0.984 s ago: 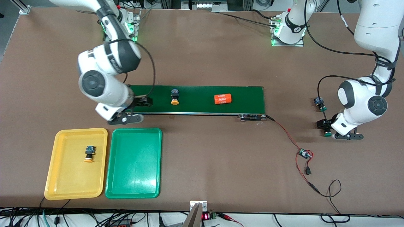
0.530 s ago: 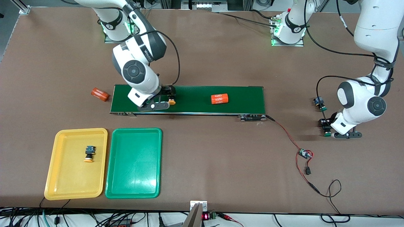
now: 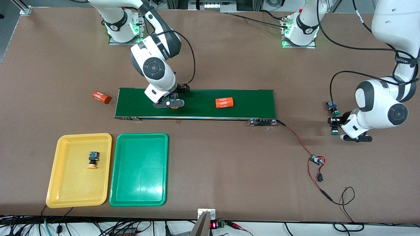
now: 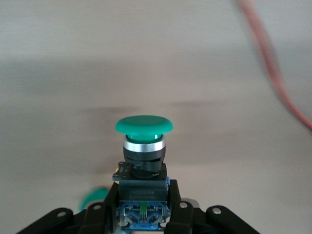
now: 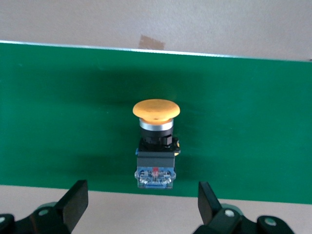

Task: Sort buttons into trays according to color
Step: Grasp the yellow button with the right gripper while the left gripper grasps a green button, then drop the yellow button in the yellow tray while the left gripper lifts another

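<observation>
green-cap button clamped in left tool; right tool wide over yellow-cap button, mid-belt.

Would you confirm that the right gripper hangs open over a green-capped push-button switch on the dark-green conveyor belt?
Not quite: the cap is yellow-orange, not green. The right wrist view shows the right gripper open over the yellow-orange-capped push-button switch lying on the dark-green conveyor belt.

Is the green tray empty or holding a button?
Empty: the green tray shows only bare floor; the one sorted button lies in the yellow tray.
</observation>
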Controlling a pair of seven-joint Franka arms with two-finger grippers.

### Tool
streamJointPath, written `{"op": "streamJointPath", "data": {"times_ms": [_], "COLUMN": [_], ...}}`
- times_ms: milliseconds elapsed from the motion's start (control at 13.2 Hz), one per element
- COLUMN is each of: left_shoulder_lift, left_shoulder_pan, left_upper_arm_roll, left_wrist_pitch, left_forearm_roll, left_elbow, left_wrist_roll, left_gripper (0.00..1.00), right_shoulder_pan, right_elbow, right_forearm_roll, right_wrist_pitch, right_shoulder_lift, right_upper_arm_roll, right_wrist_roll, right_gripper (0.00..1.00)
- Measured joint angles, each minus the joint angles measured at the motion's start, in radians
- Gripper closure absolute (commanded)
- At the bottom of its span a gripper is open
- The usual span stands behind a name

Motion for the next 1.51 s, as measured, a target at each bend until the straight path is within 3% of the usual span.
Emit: {"op": "streamJointPath", "data": {"times_ms": [303, 378, 530, 605, 832, 1059, 1135, 1211, 1286, 1513], "left_shoulder_lift": [-0.037, -0.037, -0.037, -0.037, -0.037, -0.036, -0.036, -0.035, -0.035, -0.037], "left_shoulder_pan": [-0.009, -0.013, -0.023, -0.027, -0.049, -0.084, -0.092, -0.098, -0.1, -0.099], "left_upper_arm_roll": [-0.171, -0.206, -0.26, -0.285, -0.392, -0.507, -0.522, -0.53, -0.536, -0.548], "left_wrist_pitch": [-0.052, -0.052, -0.052, -0.051, -0.001, 0.18, 0.231, 0.274, 0.299, 0.307], "left_forearm_roll": [-0.022, -0.054, -0.136, -0.159, -0.173, -0.173, -0.173, -0.173, -0.173, -0.173], "left_elbow": [0.004, 0.003, -0.001, -0.001, -0.012, -0.092, -0.121, -0.147, -0.166, -0.173], "left_wrist_roll": [-0.026, -0.043, -0.065, -0.091, -0.288, -0.471, -0.485, -0.495, -0.51, -0.542], "left_gripper": [0.78, 0.79, 0.79, 0.79, 0.79, 0.78, 0.65, 0.11, 0.0, 0.0], "right_shoulder_pan": [-0.013, -0.018, -0.023, -0.026, -0.045, -0.073, -0.095, -0.12, -0.145, -0.233], "right_elbow": [-0.072, -0.083, -0.102, -0.106, -0.107, -0.1, -0.085, -0.061, -0.033, 0.042], "right_forearm_roll": [0.0, 0.0, 0.0, 0.0, 0.0, 0.0, 0.0, 0.0, 0.0, -0.047], "right_wrist_pitch": [0.071, 0.086, 0.118, 0.124, 0.125, 0.137, 0.142, 0.143, 0.143, 0.138], "right_shoulder_lift": [0.0, 0.0, 0.0, 0.0, 0.0, -0.004, -0.009, -0.016, -0.024, -0.029], "right_upper_arm_roll": [-0.007, -0.007, -0.007, -0.007, -0.008, -0.009, -0.01, -0.012, -0.017, -0.058], "right_wrist_roll": [0.0, 0.0, 0.0, 0.004, 0.018, 0.028, 0.028, 0.028, 0.027, -0.022], "right_gripper": [0.01, 0.16, 0.63, 0.75, 0.92, 0.95, 0.95, 0.95, 0.96, 0.98]}}
